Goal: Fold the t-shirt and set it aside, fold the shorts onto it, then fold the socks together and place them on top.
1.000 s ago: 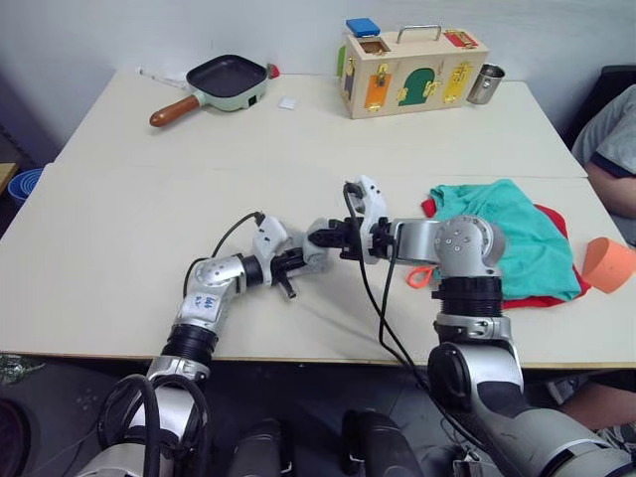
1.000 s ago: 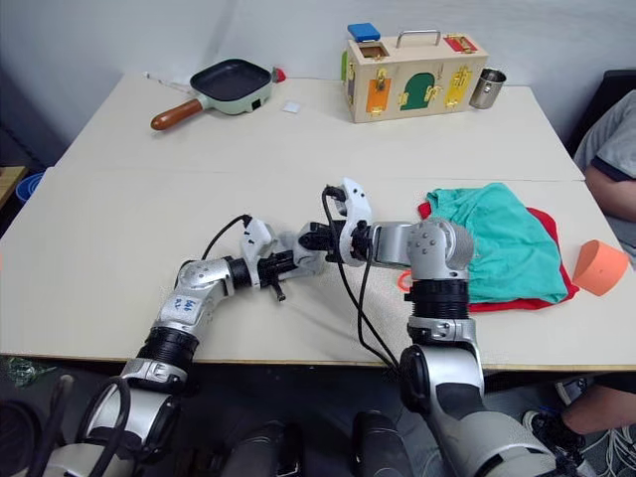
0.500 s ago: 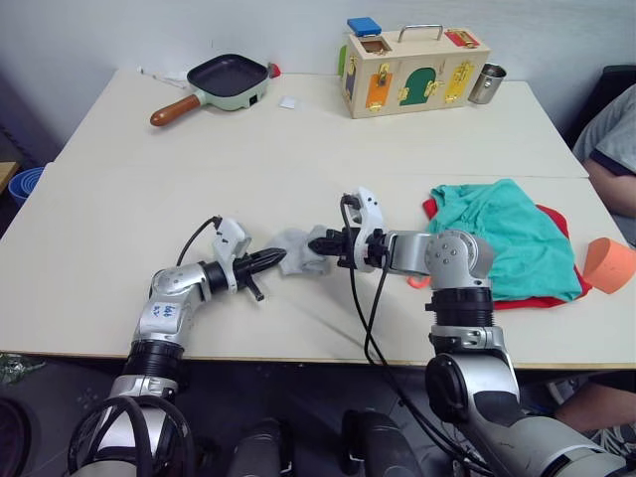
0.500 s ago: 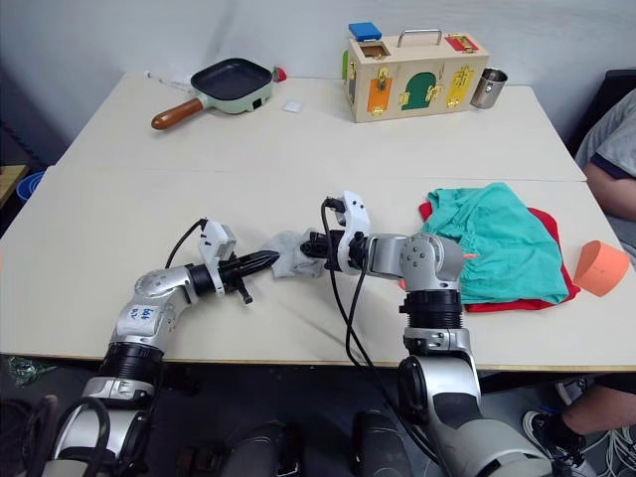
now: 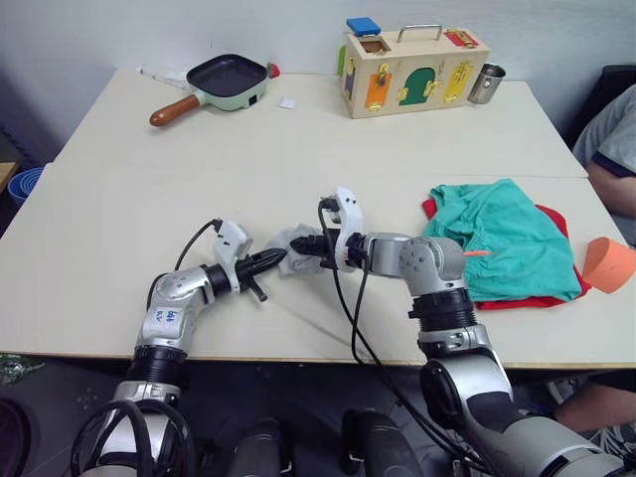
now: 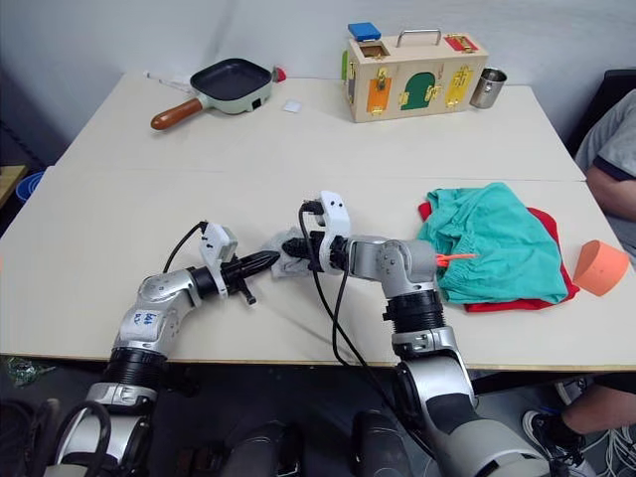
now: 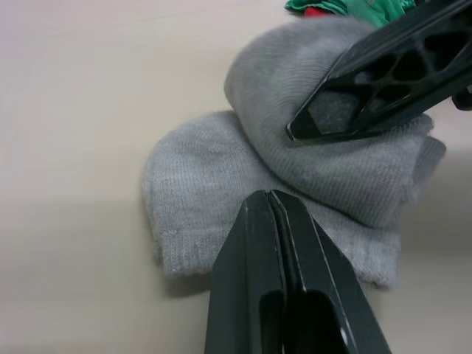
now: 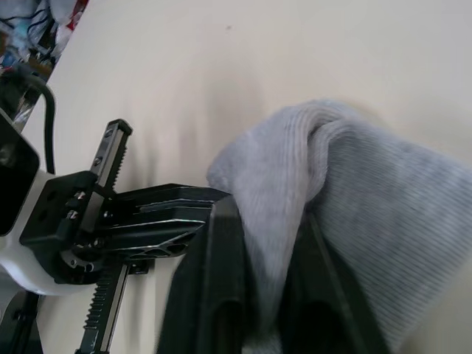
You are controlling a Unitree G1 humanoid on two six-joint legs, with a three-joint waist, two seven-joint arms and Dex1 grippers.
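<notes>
Both of my arms meet over the middle of the pale worktop [image 5: 119,169], working the socks [image 5: 295,250], a small grey knit bundle lying between them. Compared with half a second ago, my right tool [image 5: 304,250] has pushed a little further toward my left side, carrying a fold of sock with it, and my left tool [image 5: 275,258] has stayed almost still. A second ago both tools were bunched close together; since then they drew apart and have now closed in again. I judge this to be the folding of the socks together, under way but not finished.

In the right wrist view, my right tool [image 8: 262,295] is pinching a ridge of grey knit between its black fingers. In the left wrist view, my left tool [image 7: 269,203] has its fingers pressed together, tips resting on the lower sock's edge with no cloth visibly between them.

The shorts [image 5: 507,238], teal and crinkled, lie on the t-shirt [image 5: 553,214] at my right, well apart from the socks. This suggests the first two steps are done and the socks are the last item.

Hard to make out: whether I am seeing two socks or one doubled over, since the upper roll covers the lower layer. Only red edges of the t-shirt show under the shorts, so I cannot judge its fold. A person's sleeve [image 5: 614,134] is cut off at the right edge.
</notes>
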